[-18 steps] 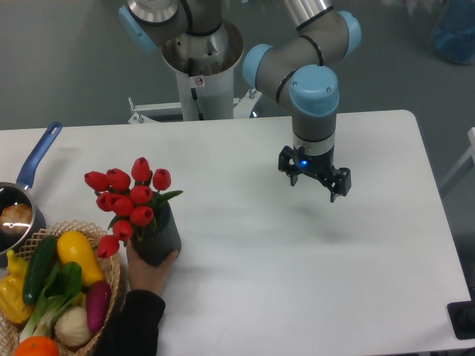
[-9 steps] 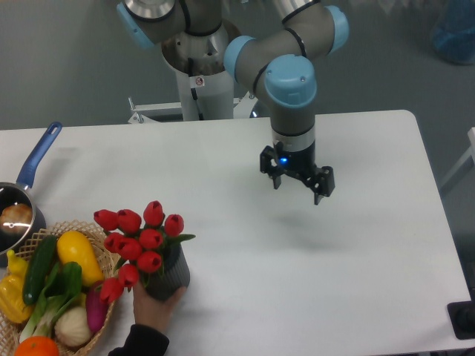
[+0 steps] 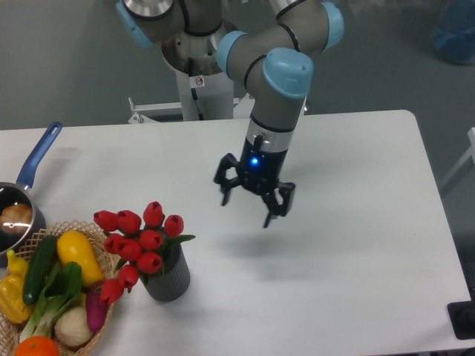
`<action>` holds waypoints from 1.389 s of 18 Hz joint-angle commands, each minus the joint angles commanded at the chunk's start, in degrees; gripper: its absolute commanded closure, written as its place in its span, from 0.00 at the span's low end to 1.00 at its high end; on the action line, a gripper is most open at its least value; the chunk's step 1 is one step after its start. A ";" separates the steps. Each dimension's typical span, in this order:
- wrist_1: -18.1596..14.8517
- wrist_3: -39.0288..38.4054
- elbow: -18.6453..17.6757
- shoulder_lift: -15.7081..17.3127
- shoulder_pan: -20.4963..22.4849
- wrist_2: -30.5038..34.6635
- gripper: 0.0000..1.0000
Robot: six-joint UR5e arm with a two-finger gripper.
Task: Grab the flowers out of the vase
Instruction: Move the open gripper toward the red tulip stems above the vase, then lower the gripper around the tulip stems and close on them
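The flowers point(image 3: 137, 241), a bunch of red tulip buds with green leaves, stand in the dark grey ribbed vase point(image 3: 168, 276) near the table's front left. The buds lean left over the basket's edge. My gripper point(image 3: 249, 206) hangs above the table, up and to the right of the flowers, well apart from them. Its two fingers are spread open and hold nothing.
A wicker basket point(image 3: 111, 274) with red, yellow and green vegetables sits at the front left, touching the flowers' side. A blue-handled metal pot point(image 3: 16, 211) stands at the left edge. The white table point(image 3: 356, 259) stretches to the right.
The hand that held the vase has left the view; the vase stands alone. My gripper has moved left and up towards the flowers, and the arm has tilted.
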 joint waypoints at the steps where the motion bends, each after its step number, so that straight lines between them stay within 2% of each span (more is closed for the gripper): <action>1: 0.00 0.09 0.00 0.00 -0.35 -1.67 0.00; 8: 0.35 0.53 0.61 -1.66 -2.19 -12.93 0.00; 12: 0.88 0.53 1.93 -4.13 -2.98 -13.28 0.00; 17: 1.23 0.53 5.62 -8.25 -4.92 -13.99 0.00; 23: 1.23 1.23 6.24 -8.97 -7.55 -16.27 0.00; 24: 1.40 1.32 6.24 -8.88 -7.82 -16.27 0.02; 25: 1.67 1.49 6.24 -8.88 -7.82 -16.27 0.19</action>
